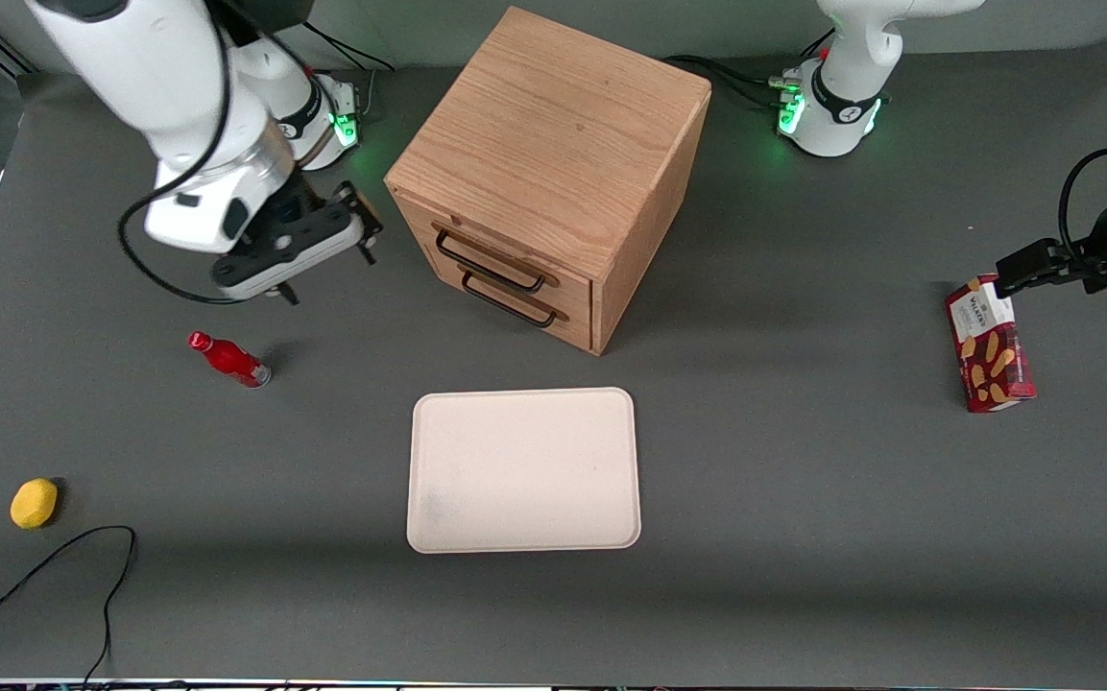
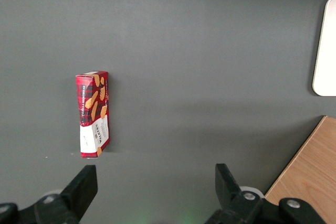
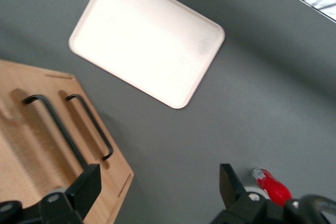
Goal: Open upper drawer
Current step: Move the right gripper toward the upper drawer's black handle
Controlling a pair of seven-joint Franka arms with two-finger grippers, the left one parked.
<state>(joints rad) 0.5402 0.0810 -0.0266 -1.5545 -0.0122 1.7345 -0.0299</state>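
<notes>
Lemon (image 1: 34, 503): on the worktop (image 1: 803, 537) toward the working arm's end, near the front camera; not involved.
Red bottle (image 1: 229, 360): standing upright, below the pincer and nearer the camera.
Pincer (image 1: 325, 275): raised above the worktop, beside the cabinet (image 1: 553, 144) and apart from it; fingers spread wide, holding nothing. Right wrist view shows both fingertips (image 3: 88, 183) apart with bare worktop between them.
Upper drawer (image 1: 495, 251): topmost of two in the cabinet front; sits flush, shut. Its black bar handle (image 1: 488, 260) is untouched.
Bottom drawer (image 1: 519, 305): also shut.
Tray (image 1: 522, 470): bare, in front of the cabinet, nearer the camera.
Progress: nothing done yet; approach stage only.
Remaining: bring the pincer to the upper handle, close on the bar, pull outward.
</notes>
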